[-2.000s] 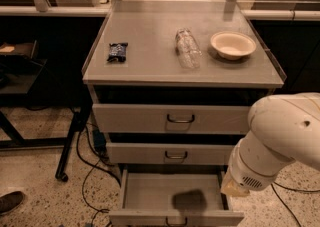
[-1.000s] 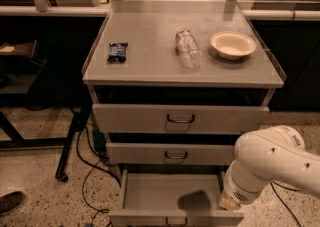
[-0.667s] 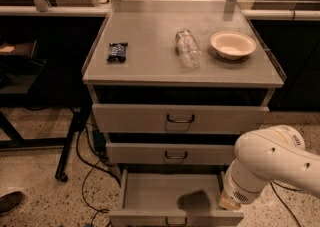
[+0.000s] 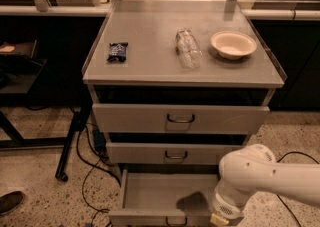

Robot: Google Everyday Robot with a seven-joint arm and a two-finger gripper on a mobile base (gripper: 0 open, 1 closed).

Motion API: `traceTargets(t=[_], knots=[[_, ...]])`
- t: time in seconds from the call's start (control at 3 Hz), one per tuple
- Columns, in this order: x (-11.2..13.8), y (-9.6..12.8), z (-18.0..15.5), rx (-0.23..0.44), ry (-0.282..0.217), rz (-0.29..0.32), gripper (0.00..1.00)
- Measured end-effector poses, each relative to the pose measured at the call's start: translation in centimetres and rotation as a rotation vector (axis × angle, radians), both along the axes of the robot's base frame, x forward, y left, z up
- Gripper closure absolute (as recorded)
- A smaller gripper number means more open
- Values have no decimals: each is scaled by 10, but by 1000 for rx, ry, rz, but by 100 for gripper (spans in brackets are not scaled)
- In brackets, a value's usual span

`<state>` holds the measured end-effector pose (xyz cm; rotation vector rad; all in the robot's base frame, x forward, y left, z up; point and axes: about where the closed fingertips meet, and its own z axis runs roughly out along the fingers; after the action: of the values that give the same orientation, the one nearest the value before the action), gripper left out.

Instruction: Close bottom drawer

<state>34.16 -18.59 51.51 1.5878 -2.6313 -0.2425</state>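
Note:
The bottom drawer (image 4: 165, 196) of the grey metal cabinet is pulled far out, and its inside is bare. Its front panel (image 4: 150, 218) lies at the lower edge of the view, with a dark wire handle (image 4: 176, 221) at its centre. The middle drawer (image 4: 175, 153) and top drawer (image 4: 180, 118) stand a little proud of the cabinet. My white arm (image 4: 265, 176) comes in from the right. My gripper (image 4: 218, 219) is at the drawer's front right corner, at the frame's lower edge, and its fingers are just in view.
On the cabinet top (image 4: 150, 66) lie a dark snack packet (image 4: 118, 51), a clear plastic bottle (image 4: 187, 48) on its side and a beige bowl (image 4: 233, 44). Black cables (image 4: 92, 171) trail on the speckled floor at left. A shoe (image 4: 10, 202) shows at lower left.
My arm has sunk lower and drawn in toward the drawer's front right corner. The drawer stands as far out as before.

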Motion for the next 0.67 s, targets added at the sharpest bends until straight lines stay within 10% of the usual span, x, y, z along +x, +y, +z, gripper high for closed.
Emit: traceTargets(t=[0.67], knots=[[-8, 10, -65, -17, 53, -79, 100]])
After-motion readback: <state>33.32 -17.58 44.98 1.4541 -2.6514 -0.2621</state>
